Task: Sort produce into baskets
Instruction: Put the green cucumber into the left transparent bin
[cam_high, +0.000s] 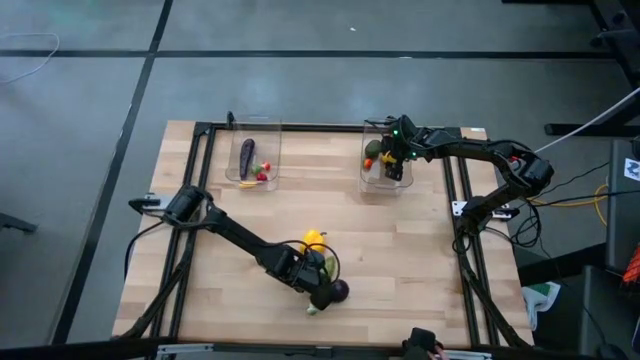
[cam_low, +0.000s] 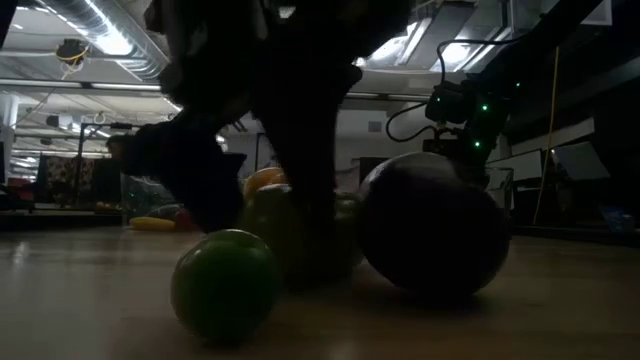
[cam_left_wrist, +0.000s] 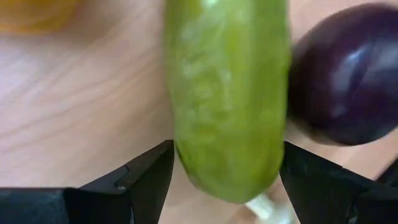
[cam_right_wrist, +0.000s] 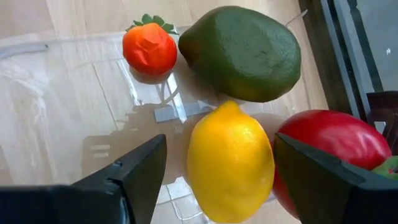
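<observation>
Near the table's front, a green cucumber (cam_left_wrist: 227, 99) lies on the wood, with a purple round piece (cam_left_wrist: 348, 74) and a yellow pepper (cam_high: 313, 240) beside it. My left gripper (cam_high: 322, 287) points down over the cucumber, open. Its fingers (cam_left_wrist: 149, 177) stand on either side of the cucumber's end. The right basket (cam_high: 372, 180) holds a lemon (cam_right_wrist: 230, 162), an avocado (cam_right_wrist: 242, 53), a red tomato (cam_right_wrist: 339, 152) and a small red-orange piece (cam_right_wrist: 149, 48). My right gripper (cam_high: 393, 165) hangs open over that basket, one finger on each side of the lemon.
The left basket (cam_high: 240, 178) at the back holds a purple eggplant (cam_high: 247, 156) and small red and yellow pieces. A small green round piece (cam_low: 225, 285) lies in front of the cucumber near the table's front edge. Black frame rails run along the table's sides.
</observation>
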